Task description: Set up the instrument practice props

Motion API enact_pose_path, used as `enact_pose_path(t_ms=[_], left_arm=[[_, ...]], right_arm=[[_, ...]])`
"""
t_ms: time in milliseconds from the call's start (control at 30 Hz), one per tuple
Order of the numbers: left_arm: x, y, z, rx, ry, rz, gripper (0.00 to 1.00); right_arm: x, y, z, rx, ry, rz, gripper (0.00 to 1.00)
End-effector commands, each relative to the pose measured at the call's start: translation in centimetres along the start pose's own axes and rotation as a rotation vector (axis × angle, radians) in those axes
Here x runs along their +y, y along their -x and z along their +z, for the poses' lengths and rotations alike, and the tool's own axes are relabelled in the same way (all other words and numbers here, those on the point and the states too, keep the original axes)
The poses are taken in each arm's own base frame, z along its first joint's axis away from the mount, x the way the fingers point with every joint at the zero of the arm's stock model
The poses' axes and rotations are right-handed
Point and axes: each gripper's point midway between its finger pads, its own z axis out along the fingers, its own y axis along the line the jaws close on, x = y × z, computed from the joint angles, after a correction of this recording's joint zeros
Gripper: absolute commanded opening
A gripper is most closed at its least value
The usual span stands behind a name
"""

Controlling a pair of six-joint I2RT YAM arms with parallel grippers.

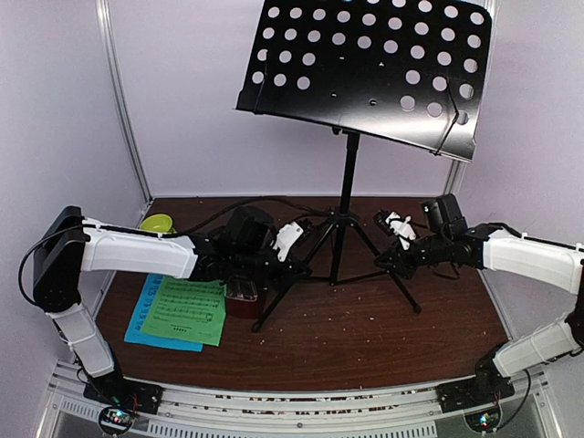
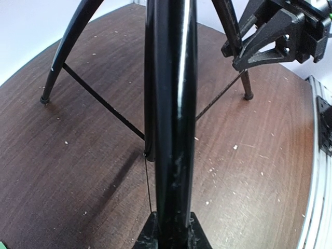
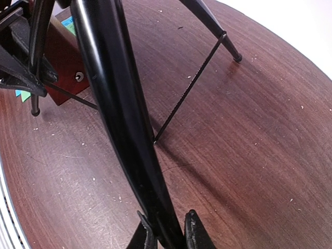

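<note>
- one black music stand (image 1: 345,196) stands mid-scene on three legs.
- two grippers: the left gripper (image 2: 172,234) is clamped on the stand's left leg (image 2: 174,104), and the right gripper (image 3: 166,234) on its right leg (image 3: 114,104).
- two sheets lie front left, one green sheet (image 1: 187,310) overlapping one blue sheet (image 1: 144,327).
- one reddish-brown metronome (image 1: 242,303) sits just beside them.
- one lime bowl (image 1: 157,222) sits back left.

White arms (image 1: 137,251), black joints (image 1: 57,260)

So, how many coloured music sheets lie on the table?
2. The green paper sheet of music lies at the front left of the brown wooden table; the blue paper sheet lies under it, showing along its left and lower edges. Others could be hidden beneath.
</note>
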Motion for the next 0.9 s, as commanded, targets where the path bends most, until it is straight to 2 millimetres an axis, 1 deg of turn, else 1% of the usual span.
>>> enact_pose_path(t_ms=[0,67,167,300,467,700,733,867], left_arm=[[0.3,-6.1,0.3,0.210,0.072,-0.082,0.00],[-0.8,-6.5,0.5,0.213,0.065,-0.078,0.00],[-1.9,-6.7,0.5,0.217,0.069,-0.056,0.00],[-1.8,-6.6,0.2,0.218,0.095,-0.054,0.00],[-1.9,-6.9,-0.8,0.218,0.121,-0.057,0.00],[-2.2,-7.9,-1.9,0.245,0.155,-0.059,0.00],[-2.2,-8.0,-2.1,0.247,0.155,-0.060,0.00],[-2.9,-8.0,-2.7,0.247,0.151,-0.043,0.00]], right_arm=[[-8.9,-0.2,-2.2,-0.004,-0.354,0.225,0.00],[-9.0,0.6,-2.1,-0.022,-0.351,0.216,0.00],[-8.6,1.6,-1.4,-0.050,-0.309,0.198,0.00],[-8.4,2.4,-0.5,-0.060,-0.294,0.177,0.00],[-8.1,3.2,0.7,-0.071,-0.276,0.153,0.00],[-7.4,5.6,2.5,-0.090,-0.236,0.118,0.00],[-7.3,6.4,2.8,-0.099,-0.229,0.109,0.00],[-6.7,7.7,3.9,-0.104,-0.206,0.092,0.00]])
